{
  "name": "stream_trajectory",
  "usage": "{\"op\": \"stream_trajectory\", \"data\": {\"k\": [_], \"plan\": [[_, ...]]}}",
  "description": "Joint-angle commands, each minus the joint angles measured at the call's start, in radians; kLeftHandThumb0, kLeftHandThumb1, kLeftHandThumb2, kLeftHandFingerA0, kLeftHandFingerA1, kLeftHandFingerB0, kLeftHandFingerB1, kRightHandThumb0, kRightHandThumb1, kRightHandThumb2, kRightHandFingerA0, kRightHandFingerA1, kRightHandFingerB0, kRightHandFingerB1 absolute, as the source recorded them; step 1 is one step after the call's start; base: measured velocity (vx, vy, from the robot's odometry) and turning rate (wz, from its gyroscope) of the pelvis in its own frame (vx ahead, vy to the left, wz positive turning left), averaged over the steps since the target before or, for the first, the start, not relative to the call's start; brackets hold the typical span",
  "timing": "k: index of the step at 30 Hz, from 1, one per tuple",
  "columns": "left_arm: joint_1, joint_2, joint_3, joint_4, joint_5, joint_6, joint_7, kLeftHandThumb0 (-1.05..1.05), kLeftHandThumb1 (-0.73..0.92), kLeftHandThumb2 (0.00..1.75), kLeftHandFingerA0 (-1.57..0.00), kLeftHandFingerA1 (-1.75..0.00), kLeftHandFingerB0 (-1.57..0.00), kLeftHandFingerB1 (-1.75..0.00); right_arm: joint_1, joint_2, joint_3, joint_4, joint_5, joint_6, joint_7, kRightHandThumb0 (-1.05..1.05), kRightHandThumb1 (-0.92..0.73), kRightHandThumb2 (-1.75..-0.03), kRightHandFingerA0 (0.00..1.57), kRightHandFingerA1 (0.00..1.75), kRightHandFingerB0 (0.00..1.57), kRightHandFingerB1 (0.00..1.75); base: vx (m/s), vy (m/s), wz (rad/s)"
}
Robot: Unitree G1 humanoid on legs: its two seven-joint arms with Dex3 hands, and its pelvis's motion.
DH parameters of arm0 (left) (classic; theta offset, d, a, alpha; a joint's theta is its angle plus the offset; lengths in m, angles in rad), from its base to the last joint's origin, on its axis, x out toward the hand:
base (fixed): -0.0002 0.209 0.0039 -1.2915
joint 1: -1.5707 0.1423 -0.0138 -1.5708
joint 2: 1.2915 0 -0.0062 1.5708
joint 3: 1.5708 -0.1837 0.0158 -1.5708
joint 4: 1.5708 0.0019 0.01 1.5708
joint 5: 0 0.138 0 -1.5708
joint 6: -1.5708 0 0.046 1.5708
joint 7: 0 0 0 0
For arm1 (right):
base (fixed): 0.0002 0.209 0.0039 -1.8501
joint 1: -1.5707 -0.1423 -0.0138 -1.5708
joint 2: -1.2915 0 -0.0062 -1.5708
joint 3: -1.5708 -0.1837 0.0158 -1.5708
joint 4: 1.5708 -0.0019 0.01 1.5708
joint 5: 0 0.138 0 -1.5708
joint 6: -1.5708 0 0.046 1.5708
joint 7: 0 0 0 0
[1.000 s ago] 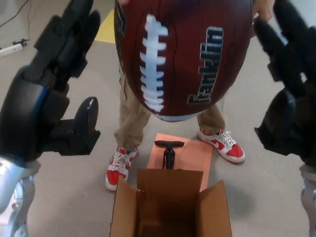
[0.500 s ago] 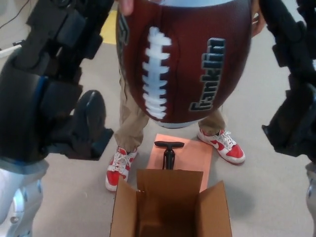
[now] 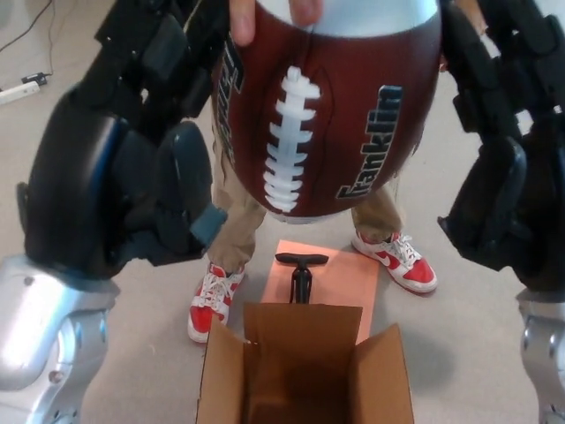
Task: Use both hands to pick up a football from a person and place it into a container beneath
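The football [image 3: 331,110] is dark maroon with white laces, a grey band and black lettering, the box [image 3: 305,371] plain brown, the mat [image 3: 353,274] salmon, the shoes [image 3: 397,261] red and white, both hands [image 3: 146,168] black.

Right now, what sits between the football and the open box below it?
In the head view, between the football and the cardboard box stands a black pump on an orange sheet, with the person's legs behind.

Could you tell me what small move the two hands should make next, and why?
Probably close both hands inward onto the football. The left hand and right hand flank it, fingers apart, while a person's fingers hold its top, so it isn't secured for lowering into the open cardboard box below.
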Motion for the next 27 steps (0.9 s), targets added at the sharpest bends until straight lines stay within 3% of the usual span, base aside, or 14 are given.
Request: {"op": "stream_trajectory", "data": {"k": [1,5,6,8,9,10,11,12,17,23,24,25,26,27], "plan": [[0.012,0.003,0.003,0.06,-0.024,0.045,0.01,-0.97,0.84,1.15,0.0,-0.1,0.0,-0.03,-0.012,-0.011,-0.012,0.053,-0.017,0.028,-0.008,-0.89,-0.81,-1.14,0.0,0.12,0.0,0.11,0.0,0.0,0.0],[0.017,0.002,0.013,0.119,-0.022,0.028,0.009,-0.9,0.82,1.14,0.0,-0.14,0.0,-0.08,-0.018,-0.008,-0.024,0.092,-0.014,0.016,-0.009,-0.9,-0.81,-1.13,0.0,0.11,0.0,0.09,0.0,0.0,0.0],[0.022,0.0,0.011,0.137,-0.021,0.024,0.009,-0.8,0.92,0.7,0.0,-0.03,0.0,0.0,-0.018,-0.001,-0.023,0.104,-0.011,0.019,-0.013,-0.9,-0.79,-1.12,0.0,0.12,0.0,0.1,0.0,0.0,0.0],[0.025,-0.004,0.009,0.172,-0.026,0.023,0.004,-0.86,0.77,1.0,0.0,-0.08,0.0,0.0,-0.024,0.009,-0.022,0.138,-0.015,0.013,-0.018,-0.9,-0.78,-1.12,0.0,0.12,0.0,0.1,0.0,0.0,0.0],[0.024,-0.004,0.008,0.177,-0.028,0.023,0.003,-0.86,0.77,1.0,0.0,-0.08,0.0,0.0,-0.026,0.01,-0.022,0.144,-0.016,0.011,-0.018,-0.9,-0.78,-1.12,0.0,0.12,0.0,0.1,0.0,0.0,0.0],[0.021,-0.01,0.005,0.2,-0.036,0.025,0.0,-0.76,0.92,0.68,0.0,-0.03,0.0,0.0,-0.033,0.02,-0.017,0.178,-0.014,-0.009,-0.015,-0.87,-0.79,-1.11,0.0,0.13,0.0,0.12,0.0,0.0,0.0],[0.018,-0.016,0.001,0.225,-0.044,0.028,-0.004,-0.76,0.92,0.68,0.0,-0.03,0.0,0.0,-0.04,0.032,-0.011,0.216,-0.011,-0.032,-0.013,-0.87,-0.79,-1.11,0.0,0.13,0.0,0.12,0.0,0.0,0.0],[0.015,-0.018,-0.017,0.262,-0.018,0.018,-0.003,-0.86,0.8,1.1,0.0,-0.13,0.0,-0.08,-0.046,0.041,-0.001,0.247,-0.022,-0.022,-0.02,-0.91,-0.81,-1.12,0.03,0.11,0.03,0.11,0.0,0.0,0.0],[-0.004,-0.062,-0.122,0.437,0.106,-0.005,0.063,-0.82,0.78,1.09,0.0,-0.15,0.0,-0.12,-0.074,0.121,0.046,0.42,-0.066,0.022,-0.08,-0.73,-0.81,-1.12,0.0,0.23,0.0,0.21,0.0,0.0,0.0],[-0.031,-0.106,-0.192,0.614,0.166,-0.096,0.069,-0.82,0.82,1.11,0.0,-0.15,0.0,-0.1,-0.109,0.153,0.083,0.552,-0.094,0.045,-0.077,-0.81,-0.88,-1.15,0.0,0.13,0.0,0.15,0.0,0.0,0.0],[-0.033,-0.107,-0.225,0.641,0.217,-0.11,0.097,-0.72,0.92,0.74,0.0,-0.08,0.0,-0.14,-0.108,0.163,0.1,0.576,-0.116,0.038,-0.092,-0.75,-0.87,-1.16,0.0,0.16,0.0,0.19,0.0,0.0,0.0],[-0.036,-0.11,-0.239,0.656,0.239,-0.113,0.111,-0.79,0.82,1.13,0.0,-0.14,0.0,-0.16,-0.112,0.172,0.107,0.591,-0.127,0.039,-0.105,-0.75,-0.87,-1.16,0.0,0.16,0.0,0.19,0.0,0.0,0.0],[-0.041,-0.114,-0.239,0.663,0.239,-0.112,0.117,-0.79,0.82,1.13,0.0,-0.14,0.0,-0.16,-0.117,0.179,0.108,0.6,-0.13,0.044,-0.116,-0.75,-0.87,-1.16,0.0,0.16,0.0,0.19,0.0,0.0,0.0],[-0.041,-0.124,-0.235,0.674,0.23,-0.108,0.124,-0.79,0.84,1.14,0.0,-0.15,0.0,-0.16,-0.123,0.186,0.103,0.616,-0.127,0.054,-0.126,-0.67,-0.92,-0.85,0.0,0.05,0.0,0.15,0.0,0.0,0.0]]}}
